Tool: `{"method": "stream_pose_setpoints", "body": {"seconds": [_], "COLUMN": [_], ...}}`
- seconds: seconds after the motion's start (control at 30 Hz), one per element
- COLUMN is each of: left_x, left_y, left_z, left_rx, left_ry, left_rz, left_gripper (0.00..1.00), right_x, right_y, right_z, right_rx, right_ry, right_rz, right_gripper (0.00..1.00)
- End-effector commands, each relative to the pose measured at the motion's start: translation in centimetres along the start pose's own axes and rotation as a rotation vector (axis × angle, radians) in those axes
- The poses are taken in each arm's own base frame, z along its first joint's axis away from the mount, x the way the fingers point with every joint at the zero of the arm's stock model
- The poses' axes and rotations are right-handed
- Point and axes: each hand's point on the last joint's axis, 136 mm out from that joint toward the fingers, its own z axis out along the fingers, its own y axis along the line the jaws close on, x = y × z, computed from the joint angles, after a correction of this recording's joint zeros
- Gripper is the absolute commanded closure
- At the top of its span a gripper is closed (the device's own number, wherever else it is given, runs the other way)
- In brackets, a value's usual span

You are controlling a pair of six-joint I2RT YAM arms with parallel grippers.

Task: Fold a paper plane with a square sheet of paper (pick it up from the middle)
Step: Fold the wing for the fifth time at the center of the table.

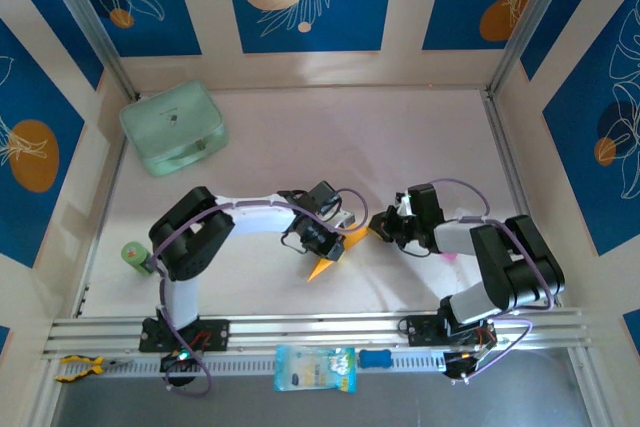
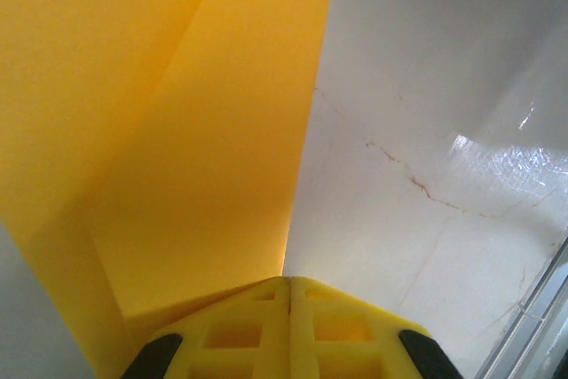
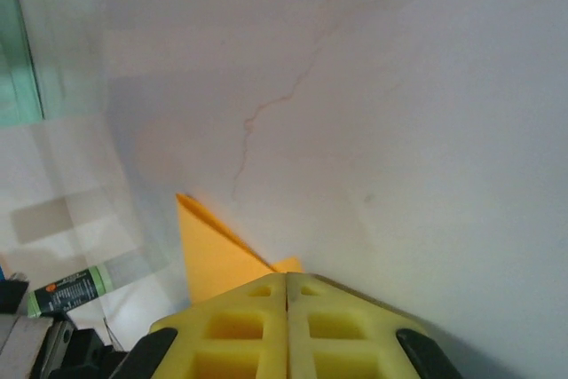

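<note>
Paper (image 2: 177,130) in downturned left pincer (image 2: 288,283).

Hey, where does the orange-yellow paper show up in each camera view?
Top external: paper sits low centre, between the two claws.
Left wrist: paper spans the left side, rising from the left claw.
Right wrist: its point pokes up above the right claw.
Shared landmark: the pale tabletop.

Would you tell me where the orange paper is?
The orange paper is mid-table in the top view, between the left end effector and the right end effector.
</note>
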Motion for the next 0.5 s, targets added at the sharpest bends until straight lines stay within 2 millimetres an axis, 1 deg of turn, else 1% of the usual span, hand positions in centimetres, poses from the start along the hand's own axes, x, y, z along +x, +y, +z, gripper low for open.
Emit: {"method": "stream_pose_setpoints", "body": {"seconds": [0.0, 0.2, 0.4, 0.47], "left_x": [3.1, 3.1, 3.1, 3.0], "left_y": [2.0, 2.1, 2.1, 2.0], "left_z": [1.1, 0.9, 0.8, 0.8], "left_rx": [-0.069, -0.075, -0.073, -0.073], "left_ry": [0.091, 0.080, 0.078, 0.075], "left_rz": [-0.060, -0.063, -0.064, -0.065], "left_gripper": [1.00, 1.00, 1.00, 0.99], "right_x": [0.9, 3.3, 4.5, 4.8], "right_y": [2.1, 3.7, 3.6, 3.2], "right_z": [-0.2, 0.8, 1.8, 2.3], "right_rx": [-0.037, -0.043, -0.044, -0.030], "right_ry": [0.007, 0.028, 0.070, 0.088], "right_rz": [-0.048, -0.107, -0.117, -0.107], "right_gripper": [0.92, 0.91, 0.91, 0.91]}}
